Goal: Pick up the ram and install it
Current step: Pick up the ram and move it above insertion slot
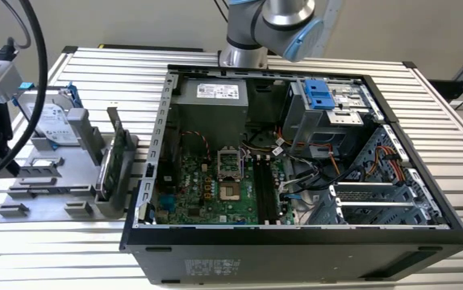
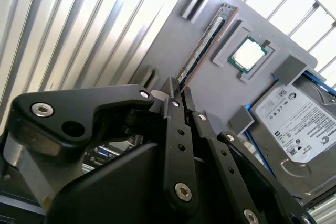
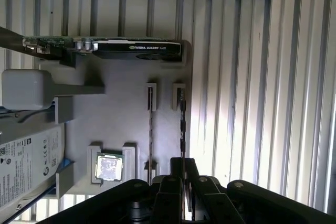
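Note:
The ram (image 3: pixel 181 124) stands edge-on as a dark slim bar above the grey tray (image 3: pixel 121 108). In the second wrist view the ram (image 2: pixel 206 40) shows its row of small chips. My gripper (image 3: pixel 183 162) holds the stick's near end between its black fingertips, and it looks some way above the tray. In the second wrist view the gripper (image 2: pixel 177 90) covers the stick's lower end; the rest sticks out from between the fingers. The open computer case (image 1: pixel 296 234) lies in the middle of the exterior view, its long black memory slots (image 1: pixel 265 187) bare.
The tray (image 1: pixel 46 181) sits at the exterior view's left with an upright graphics card (image 1: pixel 110 163), a hard drive (image 2: pixel 299 124) and a processor chip (image 2: pixel 249 55). A thin dark line (image 3: pixel 150 129) runs parallel beside the ram. Slatted metal tabletop (image 3: pixel 252 103) surrounds the tray.

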`<state>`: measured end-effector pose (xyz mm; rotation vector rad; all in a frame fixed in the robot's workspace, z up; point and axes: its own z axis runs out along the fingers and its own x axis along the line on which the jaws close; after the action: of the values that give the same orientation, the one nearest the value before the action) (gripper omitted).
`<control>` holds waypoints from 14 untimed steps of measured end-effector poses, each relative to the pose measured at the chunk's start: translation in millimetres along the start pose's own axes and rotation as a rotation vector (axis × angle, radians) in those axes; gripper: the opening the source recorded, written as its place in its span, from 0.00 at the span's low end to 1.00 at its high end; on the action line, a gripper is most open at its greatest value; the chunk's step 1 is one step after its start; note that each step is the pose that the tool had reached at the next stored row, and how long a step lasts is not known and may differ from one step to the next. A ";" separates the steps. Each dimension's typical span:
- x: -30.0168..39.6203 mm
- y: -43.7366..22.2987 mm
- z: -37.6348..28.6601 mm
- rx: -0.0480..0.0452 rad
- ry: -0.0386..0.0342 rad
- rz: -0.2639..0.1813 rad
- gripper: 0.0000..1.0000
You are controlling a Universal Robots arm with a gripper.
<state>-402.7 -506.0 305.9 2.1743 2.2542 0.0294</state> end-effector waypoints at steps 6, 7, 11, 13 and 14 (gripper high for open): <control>0.0 0.1 -6.7 0.0000 0.0000 0.000 0.00; 0.0 0.2 -7.7 0.0000 0.0001 0.000 0.00; 0.1 0.2 -12.0 0.0000 0.0000 0.000 0.00; 0.1 0.3 -14.1 -0.0001 0.0001 0.000 0.00; 0.1 0.3 -15.1 0.0000 0.0000 0.000 0.00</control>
<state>-402.7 -506.0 321.0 2.1744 2.2542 0.0295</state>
